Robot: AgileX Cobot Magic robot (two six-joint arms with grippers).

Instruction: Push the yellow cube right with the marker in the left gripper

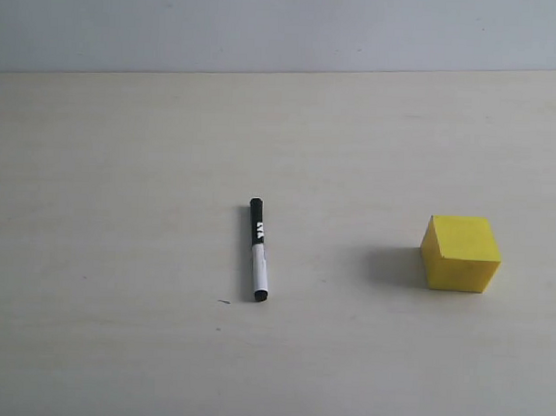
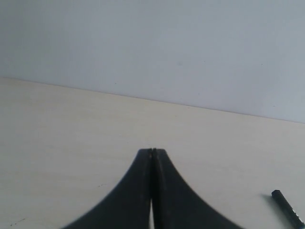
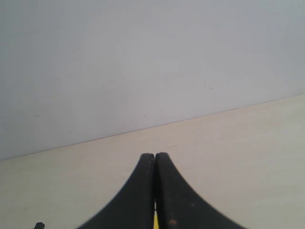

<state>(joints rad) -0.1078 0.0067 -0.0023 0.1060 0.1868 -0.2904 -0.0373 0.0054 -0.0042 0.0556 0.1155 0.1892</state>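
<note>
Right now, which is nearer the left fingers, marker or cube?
The marker: it lies left of the yellow cube in the exterior view and shows by the shut left fingers in the left wrist view; the cube doesn't.

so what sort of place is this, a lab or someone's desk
Probably a robot test bench, not a lived-in desk: a pale tabletop against a blank wall, with a marker and a yellow cube laid out.

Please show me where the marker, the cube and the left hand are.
marker (image 1: 258,253), exterior view, middle of barrel.
cube (image 1: 460,238), exterior view, top face.
left hand (image 2: 152,151), left wrist view, where the fingertips meet.
</note>
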